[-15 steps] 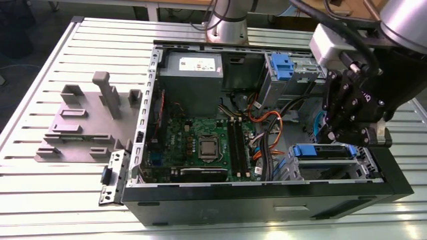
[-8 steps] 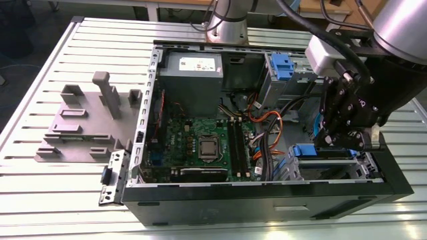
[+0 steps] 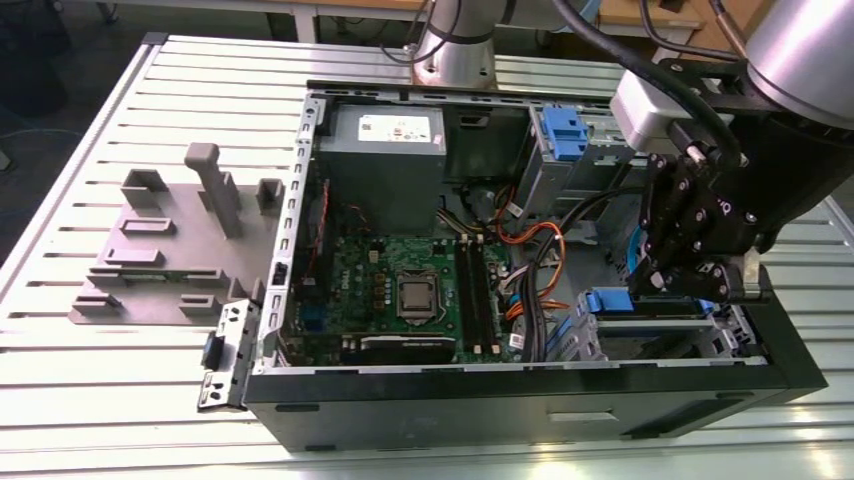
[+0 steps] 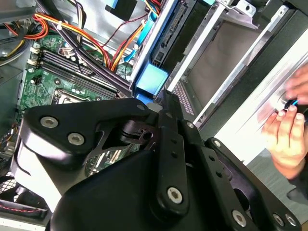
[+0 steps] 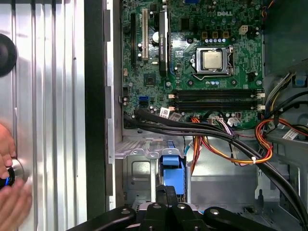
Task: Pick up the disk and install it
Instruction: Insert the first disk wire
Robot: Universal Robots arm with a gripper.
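Black arm [image 3: 694, 215] tilts down over disk [image 3: 623, 301].

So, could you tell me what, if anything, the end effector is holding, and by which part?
It cannot be told: the end effector is at the disk, by its blue rail, in the drive bay, but whether it grips is hidden.

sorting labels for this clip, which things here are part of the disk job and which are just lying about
In the job:
gripper
disk, blue rail at the bay
drive bay

Just there:
stand
power supply
motherboard
cables
hand
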